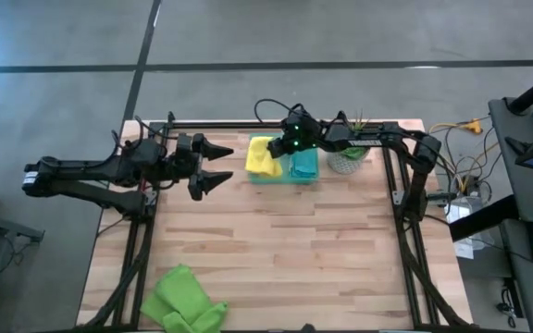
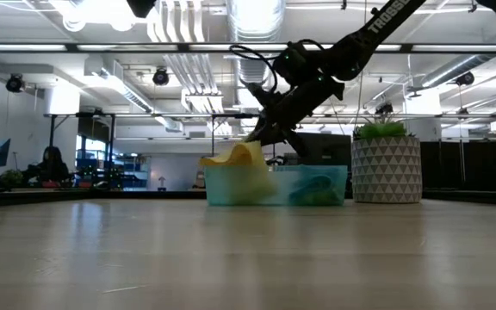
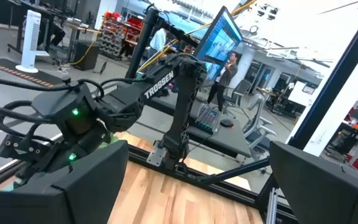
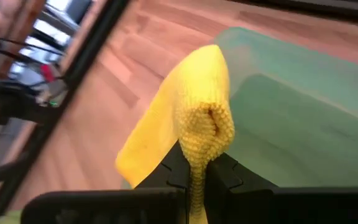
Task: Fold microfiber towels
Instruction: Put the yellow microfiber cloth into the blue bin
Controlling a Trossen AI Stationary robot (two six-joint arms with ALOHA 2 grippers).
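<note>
Your right pincer [image 4: 194,168] is clamped on the yellow towel [image 1: 265,155] above the tray [image 1: 283,178]; left pincer [image 1: 218,165] gapes at nine o'clock.

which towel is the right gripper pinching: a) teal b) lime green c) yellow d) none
c: the right gripper is shut on the yellow towel, lifting it at the tray, while the lime green towels lie at the table's near edge.

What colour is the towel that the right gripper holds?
Yellow towel, pinched by the right gripper; clearest in the right wrist view.
</note>
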